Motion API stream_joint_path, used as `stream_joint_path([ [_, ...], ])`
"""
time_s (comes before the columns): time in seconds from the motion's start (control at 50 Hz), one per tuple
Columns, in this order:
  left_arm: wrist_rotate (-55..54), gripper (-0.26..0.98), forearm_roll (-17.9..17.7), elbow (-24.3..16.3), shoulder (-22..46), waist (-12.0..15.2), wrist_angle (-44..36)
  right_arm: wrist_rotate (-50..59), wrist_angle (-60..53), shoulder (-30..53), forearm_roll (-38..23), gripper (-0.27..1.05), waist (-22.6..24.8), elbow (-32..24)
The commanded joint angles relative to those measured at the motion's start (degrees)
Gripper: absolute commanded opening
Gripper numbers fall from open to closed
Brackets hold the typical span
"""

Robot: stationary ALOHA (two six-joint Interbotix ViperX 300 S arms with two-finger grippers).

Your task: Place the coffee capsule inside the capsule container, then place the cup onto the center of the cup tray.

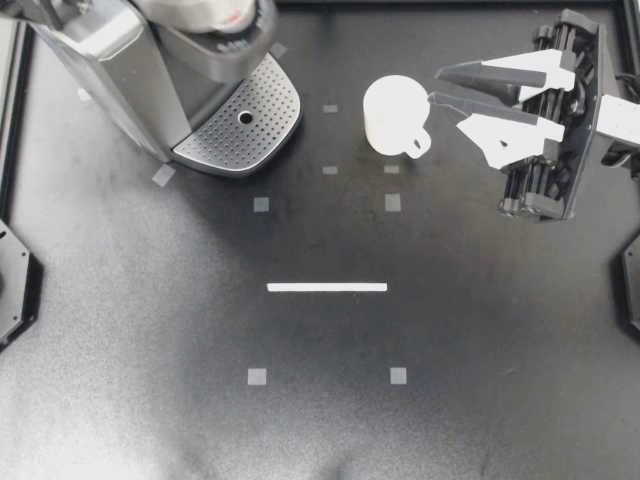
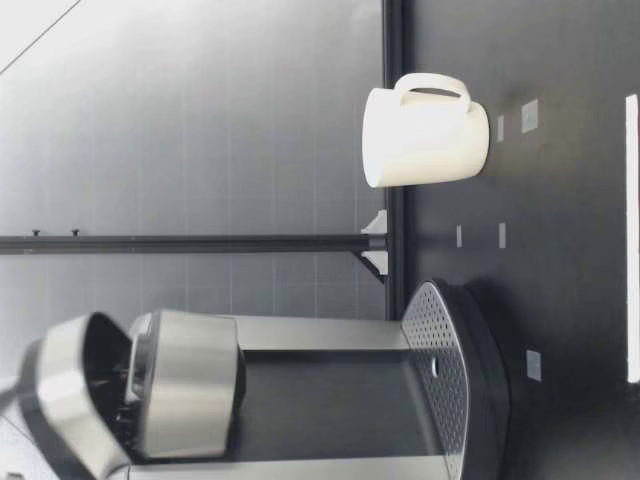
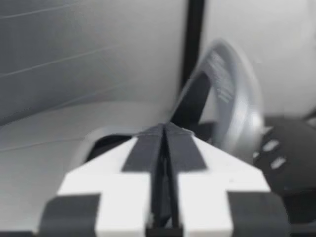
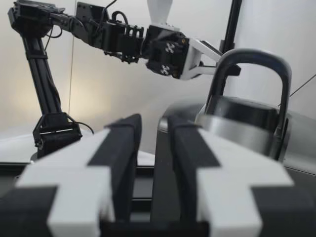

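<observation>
Upper right of the overhead frame, my right gripper (image 1: 437,85) has its fingers slightly parted and empty, tips close by the white cup (image 1: 393,112). The cup stands upright on the table (image 1: 150,330), apart from the perforated tray (image 1: 250,140) at upper left. My left gripper (image 3: 164,127) is clenched tight over the coffee machine (image 1: 110,60).

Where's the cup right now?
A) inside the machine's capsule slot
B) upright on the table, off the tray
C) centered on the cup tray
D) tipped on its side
B: the cup stands upright on the table, beside the machine and clear of the perforated cup tray.
</observation>
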Motion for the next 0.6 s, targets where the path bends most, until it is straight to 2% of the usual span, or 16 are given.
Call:
stream_joint_path([
  [0.0,-1.4,0.05,0.2,-1.8,-0.2,0.1,-2.8,0.0,-0.6,-0.4,0.1,0.38,0.4,-0.9],
  [0.2,-5.1,0.05,0.2,-3.0,0.3,0.1,-9.9,0.1,-0.8,-0.3,0.1,0.38,0.3,-1.0],
  [0.32,-6.1,0.05,0.2,-4.0,1.3,-0.9,-12.7,0.1,-0.8,-0.3,0.1,0.38,0.3,-1.1],
  [0.58,-6.7,0.05,-0.2,-5.1,4.1,-6.1,-11.6,0.2,-0.9,-0.2,0.1,0.38,0.3,-1.1],
])
